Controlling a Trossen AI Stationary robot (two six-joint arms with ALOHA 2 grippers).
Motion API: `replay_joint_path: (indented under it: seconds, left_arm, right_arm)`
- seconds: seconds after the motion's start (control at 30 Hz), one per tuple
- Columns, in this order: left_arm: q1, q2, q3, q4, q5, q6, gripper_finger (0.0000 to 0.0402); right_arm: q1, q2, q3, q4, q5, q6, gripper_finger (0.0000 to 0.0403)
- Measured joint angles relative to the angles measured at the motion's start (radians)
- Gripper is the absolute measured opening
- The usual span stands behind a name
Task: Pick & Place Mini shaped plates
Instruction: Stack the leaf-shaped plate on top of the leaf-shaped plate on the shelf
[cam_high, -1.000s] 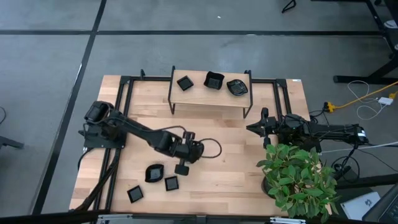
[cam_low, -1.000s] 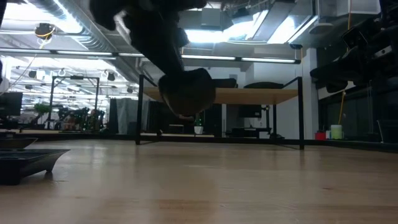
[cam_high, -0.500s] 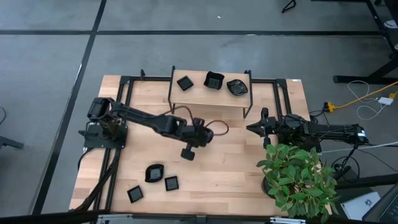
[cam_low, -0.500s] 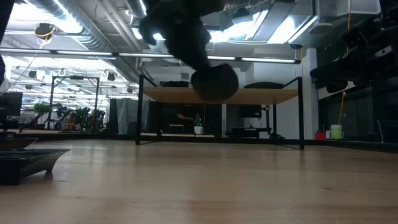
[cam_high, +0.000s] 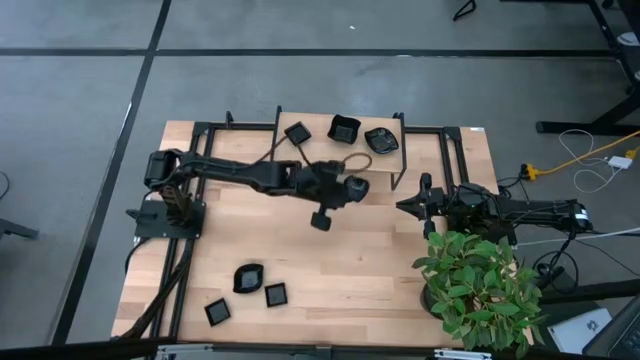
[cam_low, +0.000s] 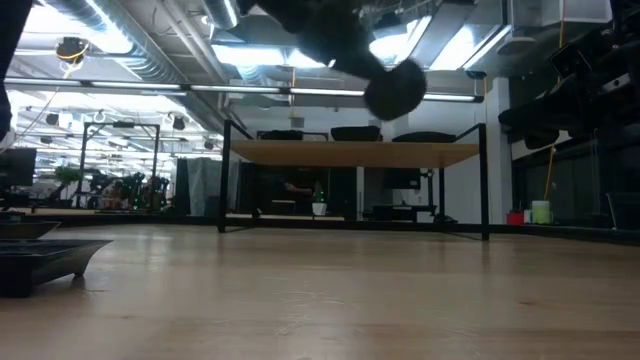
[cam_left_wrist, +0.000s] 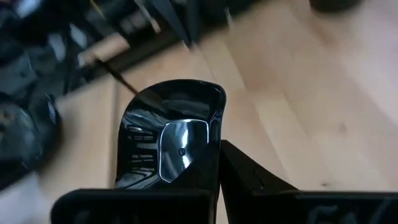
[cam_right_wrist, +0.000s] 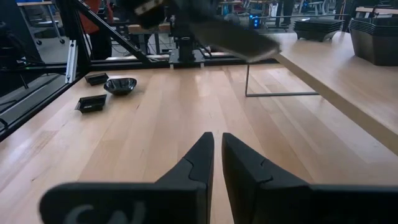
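My left gripper (cam_high: 352, 189) hangs over the middle of the table, just in front of the raised wooden shelf (cam_high: 340, 160). It is shut on a glossy black mini plate with a shiny grey centre (cam_left_wrist: 168, 137), which shows as a dark round shape in the low view (cam_low: 395, 88). Three more mini plates (cam_high: 344, 129) rest on the shelf top. Another three (cam_high: 248, 278) lie flat on the table near its front left corner. My right gripper (cam_right_wrist: 217, 142) waits at the table's right side, shut and touching nothing. My left gripper pinches the plate by one side of its rim (cam_left_wrist: 210, 152) between its two fingers. The finger on the plate's hollow side hides part of it. The fingers slant downward from the table's left. The plate stands on edge ahead of the fingers, lifted clear of the table.
The shelf stands on thin black legs (cam_high: 277, 160) with open room beneath it. A potted green plant (cam_high: 480, 290) sits at the near right corner. Black frame rails (cam_high: 200, 150) run along the left and far sides. Bare wood (cam_high: 360, 260) lies between the arms.
My left gripper has swung from above the near-left plates toward the far edge and the right, rising and rolling at the wrist. It stays shut on the plate, which has travelled with it, clear of the table, toward the shelf.
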Motion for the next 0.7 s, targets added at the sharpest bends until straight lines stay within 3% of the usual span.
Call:
replay_joint_path:
  seconds: [0.3,0.5,0.7]
  left_arm:
    - [0.107,0.001,0.000,0.311,0.123,-0.136,0.0003]
    - [0.175,0.022,0.000,0.517,0.147,-0.369,0.0005]
    - [0.232,0.066,0.001,0.599,0.157,-0.546,0.0004]
  right_arm:
    - [0.000,0.000,0.000,0.000,0.000,0.000,0.0034]
    - [0.000,0.000,0.000,0.000,0.000,0.000,0.0034]
    - [0.000,0.000,0.000,0.000,0.000,0.000,0.0034]
